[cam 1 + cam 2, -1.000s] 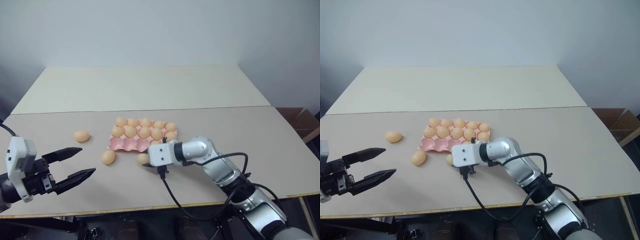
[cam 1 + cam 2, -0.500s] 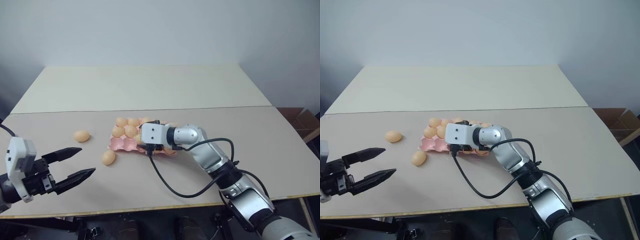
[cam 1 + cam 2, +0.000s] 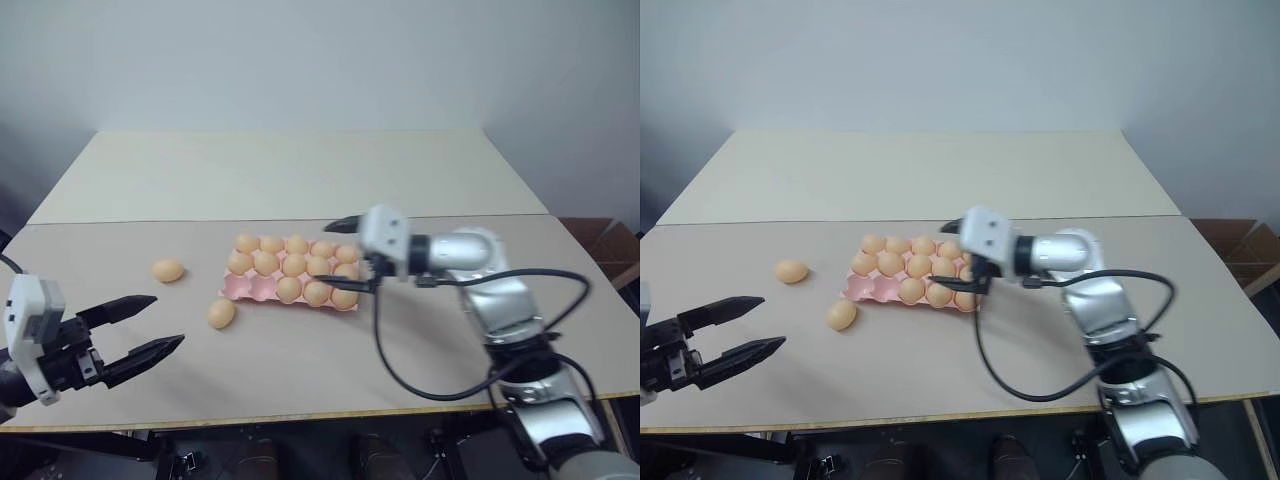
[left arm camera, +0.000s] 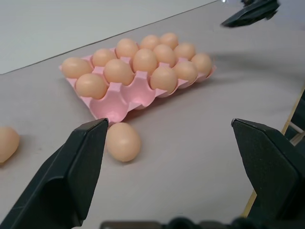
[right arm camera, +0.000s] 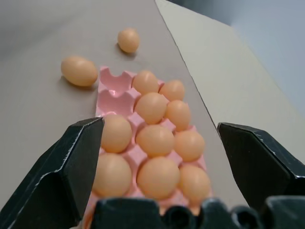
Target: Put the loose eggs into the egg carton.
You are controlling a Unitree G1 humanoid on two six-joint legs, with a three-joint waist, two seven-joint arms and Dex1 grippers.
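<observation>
We see the right gripper (image 3: 347, 256) now spread wide and empty beside the carton (image 3: 243, 288); its egg (image 3: 289, 290) now sits in a front cup. 2 loose eggs (image 3: 221, 313) remain on the table (image 3: 300, 360), near the wide-open, empty left gripper (image 3: 148, 324).

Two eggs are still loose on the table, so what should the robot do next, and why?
Probably reach the open left end effector toward the nearer loose egg. That egg lies on the table just off the egg carton corner where two cups look empty, while the right end effector hangs open above the carton's right end, holding nothing.
</observation>
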